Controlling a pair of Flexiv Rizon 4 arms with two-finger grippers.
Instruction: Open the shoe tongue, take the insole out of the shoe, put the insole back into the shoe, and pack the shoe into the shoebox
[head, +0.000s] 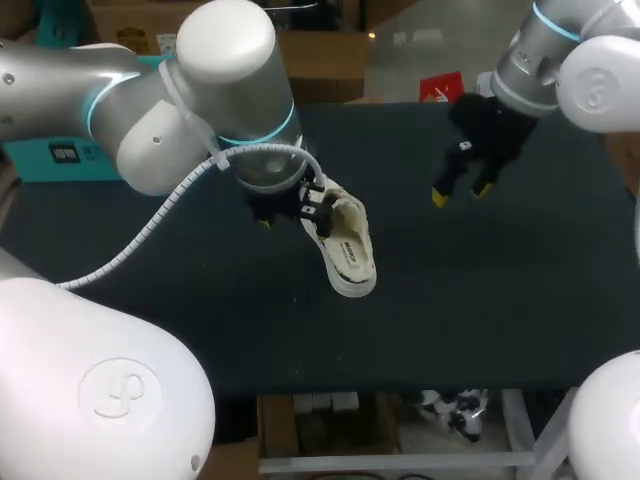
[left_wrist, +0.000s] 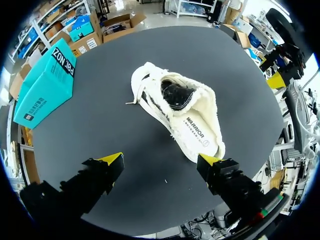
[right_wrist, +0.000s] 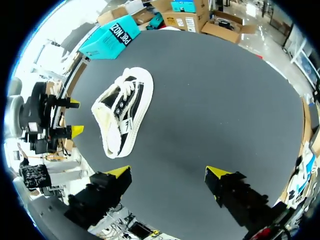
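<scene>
Both stand open and empty, the left gripper (left_wrist: 160, 161) just short of the shoe (left_wrist: 165, 107) on the table (left_wrist: 225, 60), the right gripper (right_wrist: 169, 172) well apart; with the insole (left_wrist: 197, 134) inside and the shoebox (left_wrist: 45, 85) off at the edge, packing at least remains.

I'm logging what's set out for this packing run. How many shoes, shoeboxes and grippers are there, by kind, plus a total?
shoe: 1
shoebox: 1
grippers: 2, the left gripper and the right gripper
Total: 4
</scene>
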